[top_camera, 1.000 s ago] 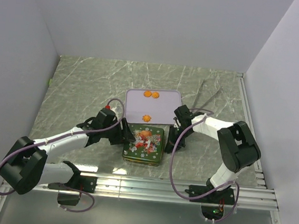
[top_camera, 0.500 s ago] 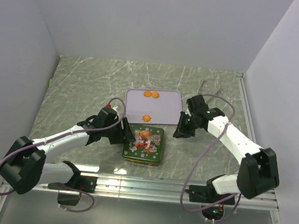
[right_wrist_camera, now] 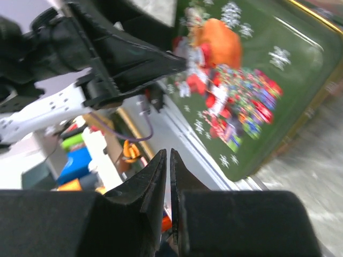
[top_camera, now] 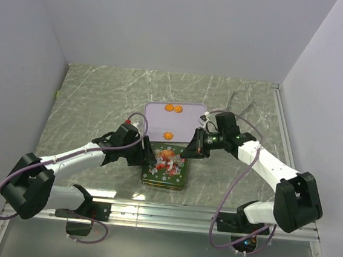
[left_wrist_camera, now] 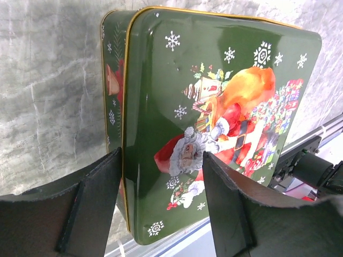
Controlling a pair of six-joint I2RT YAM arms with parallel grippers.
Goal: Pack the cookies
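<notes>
On the marbled table (top_camera: 101, 97), the left gripper (left_wrist_camera: 161, 160), jaws apart, straddled an edge of the tin (top_camera: 166, 175), apparently bracing it for the closed, empty right gripper (right_wrist_camera: 168, 153)

The tin (top_camera: 165, 165) is dark green with white snowflakes, a red Santa and gold edging. Behind the tin, orange cookies (top_camera: 173, 108) dot a pale lilac tray (top_camera: 190, 125); the table (top_camera: 95, 97) is grey, white-veined.

Soft, even white light fills the booth from overhead, leaving only faint shadows on the marble table (top_camera: 95, 97). The tin (left_wrist_camera: 161, 69) gleams mildly and looks crisp from the left wrist; the right wrist view is motion-smeared, the right gripper (right_wrist_camera: 167, 155) nearly black.
</notes>
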